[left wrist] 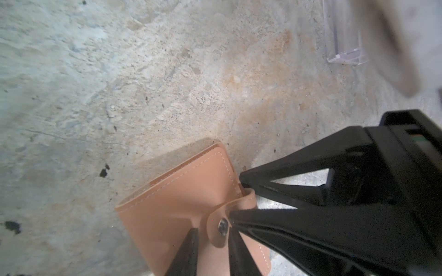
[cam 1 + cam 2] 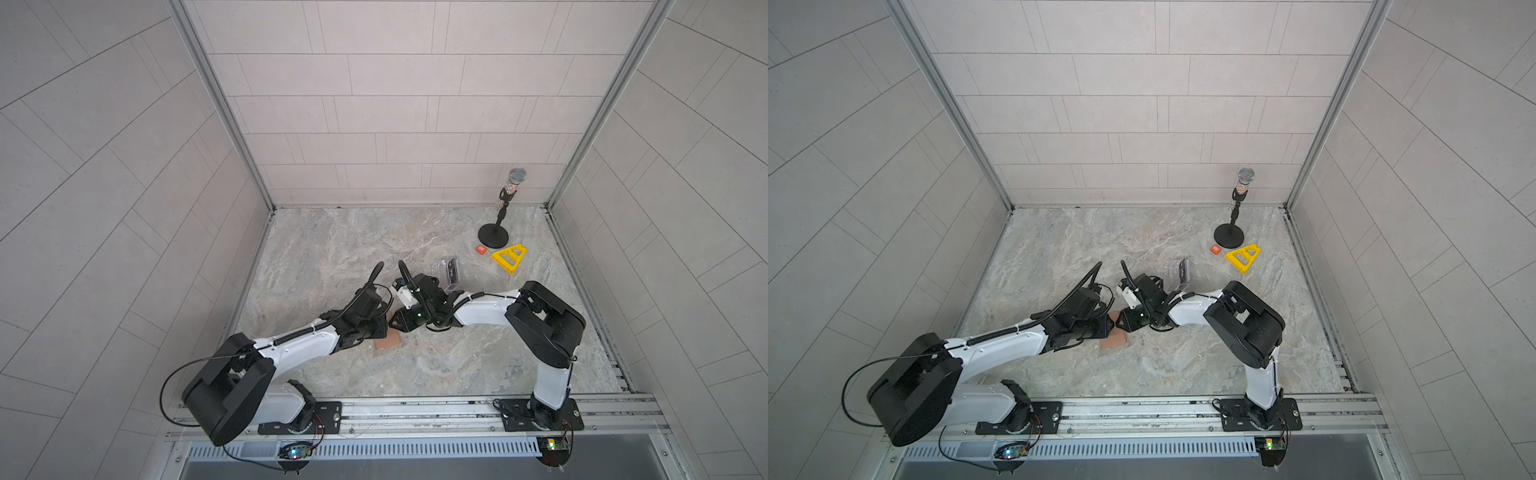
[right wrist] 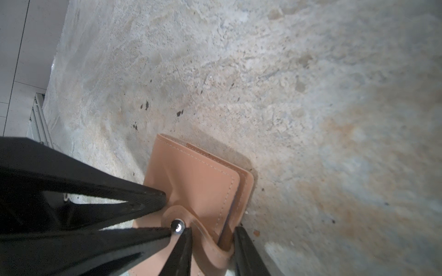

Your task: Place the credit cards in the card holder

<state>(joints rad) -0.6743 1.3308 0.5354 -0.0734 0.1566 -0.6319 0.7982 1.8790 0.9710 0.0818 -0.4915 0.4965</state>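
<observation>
The card holder (image 2: 388,343) lies folded shut on the desk (image 2: 332,249), near the middle and a little to the left, with both arms meeting over it. Its snap tab (image 1: 215,239) is buttoned down across one edge.

The left end effector (image 1: 212,228) stands over the face of the holder with a finger on each side of the tab's rounded end, and one tip dents the leather. The right end effector (image 3: 212,229) comes in from the other side. One of its fingers sits beside the button and the other just outside the holder's edge, so the loop of the tab lies between them. On both, the fingers are part-way apart. I cannot tell from the wrist views whether either one is pinching the tab or only straddling it.

The credit cards (image 2: 451,271) are not in hand. At least one dark card shows inside the clear box (image 1: 346,56), which sits farther back and to the right of the holder.

The step in hand looks like opening the holder, so no card can go in yet. The next move probably calls for one side to pin the body down while the other peels the tab off its snap. The cover can then be folded back before any reach to the box.
</observation>
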